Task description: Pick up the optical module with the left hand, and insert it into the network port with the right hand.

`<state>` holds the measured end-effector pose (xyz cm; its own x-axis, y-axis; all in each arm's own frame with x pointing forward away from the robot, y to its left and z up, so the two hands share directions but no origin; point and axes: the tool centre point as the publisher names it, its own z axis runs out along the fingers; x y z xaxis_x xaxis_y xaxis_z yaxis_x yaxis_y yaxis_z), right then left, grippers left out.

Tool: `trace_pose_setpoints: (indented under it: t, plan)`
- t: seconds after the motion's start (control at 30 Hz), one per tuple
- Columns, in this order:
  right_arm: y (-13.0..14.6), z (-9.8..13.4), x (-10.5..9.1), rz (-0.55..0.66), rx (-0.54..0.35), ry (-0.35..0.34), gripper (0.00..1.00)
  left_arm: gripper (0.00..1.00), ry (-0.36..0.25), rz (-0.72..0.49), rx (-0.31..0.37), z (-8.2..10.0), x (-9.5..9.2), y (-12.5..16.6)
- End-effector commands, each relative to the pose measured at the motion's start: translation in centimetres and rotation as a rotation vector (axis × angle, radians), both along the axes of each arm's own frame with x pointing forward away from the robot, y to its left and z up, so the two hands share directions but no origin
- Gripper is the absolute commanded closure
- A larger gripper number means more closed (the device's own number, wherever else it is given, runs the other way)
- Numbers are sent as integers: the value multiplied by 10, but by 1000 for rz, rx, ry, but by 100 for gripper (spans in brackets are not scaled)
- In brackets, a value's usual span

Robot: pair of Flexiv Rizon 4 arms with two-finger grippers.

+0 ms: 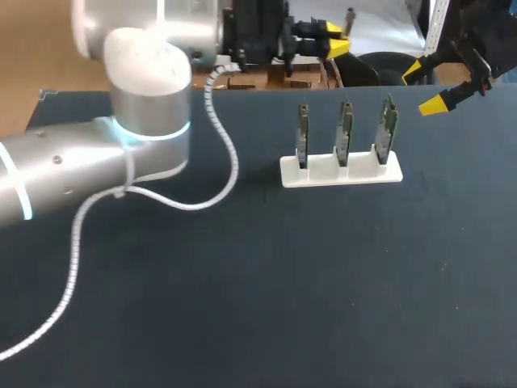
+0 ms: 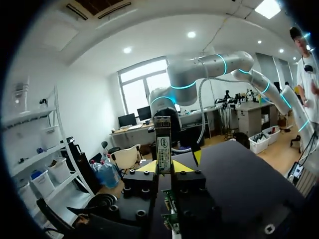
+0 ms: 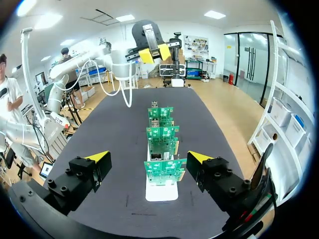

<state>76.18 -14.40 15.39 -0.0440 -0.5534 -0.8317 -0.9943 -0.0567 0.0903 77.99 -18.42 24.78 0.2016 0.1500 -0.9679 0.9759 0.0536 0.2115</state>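
My left pincer [image 2: 164,167] is clamped on the module [image 2: 162,139], up near the bench's [image 1: 242,283] far edge. My right pincer [image 3: 148,157] hangs spread apart before the boards [image 3: 160,132]. A skewed handover grip could tilt the slim module so it jams at the port.

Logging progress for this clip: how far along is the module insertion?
Done: the left gripper is shut on the optical module, held upright. In hand: the right gripper hangs open, facing the three circuit boards in the white rack. Left: handover to the right gripper and insertion.
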Motion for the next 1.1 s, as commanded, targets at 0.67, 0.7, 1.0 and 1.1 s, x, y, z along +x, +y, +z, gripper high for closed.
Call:
trace_pose_setpoints:
  t: [0.67, 0.7, 1.0, 1.1]
  plan:
    - [0, 0, -3, -5, -1, -4, 0, 100, 172, -1, -64, -42, -7, -81]
    - [0, 0, -3, -5, -1, -4, 0, 100, 175, 9, -60, -42, -8, -80]
    - [0, 0, -3, -5, -1, -4, 0, 100, 204, 53, -57, -46, -13, -77]
    - [0, 0, -3, -5, -1, -4, 0, 100, 238, 42, -60, -50, -14, -77]
